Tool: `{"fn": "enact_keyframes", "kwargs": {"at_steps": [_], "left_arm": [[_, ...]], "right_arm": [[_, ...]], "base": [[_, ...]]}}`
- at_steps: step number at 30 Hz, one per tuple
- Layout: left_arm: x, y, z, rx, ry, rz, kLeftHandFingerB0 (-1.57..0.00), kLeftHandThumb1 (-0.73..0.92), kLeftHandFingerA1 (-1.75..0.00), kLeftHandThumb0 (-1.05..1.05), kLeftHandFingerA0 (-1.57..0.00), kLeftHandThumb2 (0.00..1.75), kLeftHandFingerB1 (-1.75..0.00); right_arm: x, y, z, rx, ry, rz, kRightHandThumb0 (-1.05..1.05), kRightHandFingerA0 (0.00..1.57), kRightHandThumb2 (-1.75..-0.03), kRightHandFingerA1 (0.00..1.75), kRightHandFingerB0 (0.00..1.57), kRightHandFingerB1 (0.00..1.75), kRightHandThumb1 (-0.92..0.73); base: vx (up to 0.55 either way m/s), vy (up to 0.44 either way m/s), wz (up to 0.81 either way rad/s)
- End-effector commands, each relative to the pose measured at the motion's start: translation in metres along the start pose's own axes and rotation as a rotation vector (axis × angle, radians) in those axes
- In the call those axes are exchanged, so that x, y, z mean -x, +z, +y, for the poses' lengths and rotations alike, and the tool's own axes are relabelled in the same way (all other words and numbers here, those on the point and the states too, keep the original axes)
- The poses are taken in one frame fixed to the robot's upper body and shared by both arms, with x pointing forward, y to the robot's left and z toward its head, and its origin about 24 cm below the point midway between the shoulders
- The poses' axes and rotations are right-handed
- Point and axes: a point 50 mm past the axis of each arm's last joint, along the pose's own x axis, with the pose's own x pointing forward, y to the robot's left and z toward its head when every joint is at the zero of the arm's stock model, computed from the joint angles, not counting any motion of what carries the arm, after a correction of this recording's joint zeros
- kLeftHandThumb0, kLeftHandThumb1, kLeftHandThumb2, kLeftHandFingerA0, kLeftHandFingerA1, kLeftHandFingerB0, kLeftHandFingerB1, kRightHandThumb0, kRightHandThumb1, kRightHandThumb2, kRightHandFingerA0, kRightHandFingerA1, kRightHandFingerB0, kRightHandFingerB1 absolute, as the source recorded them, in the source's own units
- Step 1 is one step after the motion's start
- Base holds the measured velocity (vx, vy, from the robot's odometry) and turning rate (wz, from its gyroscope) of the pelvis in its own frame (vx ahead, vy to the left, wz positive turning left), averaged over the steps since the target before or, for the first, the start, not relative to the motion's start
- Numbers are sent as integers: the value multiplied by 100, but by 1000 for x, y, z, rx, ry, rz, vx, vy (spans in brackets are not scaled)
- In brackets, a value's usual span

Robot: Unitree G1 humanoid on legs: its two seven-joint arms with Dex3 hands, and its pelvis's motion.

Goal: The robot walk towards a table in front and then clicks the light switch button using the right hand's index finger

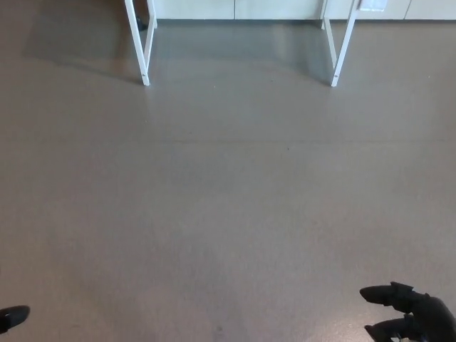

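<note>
Lowest in the head view, the right hand (410, 317) shows at the bottom right corner, its black fingers (377, 293) apart and curled, holding nothing; at the bottom left edge only a dark tip of the left hand (13, 317) shows, and whether it is spread or closed cannot be told. Beyond both stretches bare grey-brown floor (228, 199), well clear of the hands; at the far top stand the white legs of the counter (146, 50), one pair left and one pair right, with pale cabinet fronts (235, 8) behind them; the light switch button is not visible.
</note>
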Motion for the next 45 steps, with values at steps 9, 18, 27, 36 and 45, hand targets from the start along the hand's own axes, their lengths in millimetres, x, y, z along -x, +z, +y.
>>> {"fn": "enact_keyframes", "kwargs": {"at_steps": [9,18,27,36,45], "left_arm": [[5,-8,0,-5,-33,21,-49,56,-44,-16,-56,57,-40],[13,-16,-7,-40,-82,39,-47,49,-48,-23,-54,60,-43],[12,-16,-19,-106,-178,52,-45,51,-41,-27,-47,55,-37],[7,-9,-23,-113,-214,46,-45,52,-39,-30,-43,55,-37],[1,-5,-23,-107,-215,40,-45,52,-39,-30,-42,56,-37]], "right_arm": [[14,-17,1,24,-13,2,-31,69,-59,46,53,41,-65],[30,-31,5,18,-13,25,-32,70,-58,47,55,41,-64],[45,-43,3,9,-29,64,-33,71,-58,46,54,40,-65],[44,-42,2,8,-40,61,-32,73,-58,47,55,41,-64],[36,-35,0,24,-25,50,-34,69,-59,46,54,40,-66]], "base": [[0,0,0],[0,0,0],[1,0,4],[153,198,-10],[143,56,8]]}}
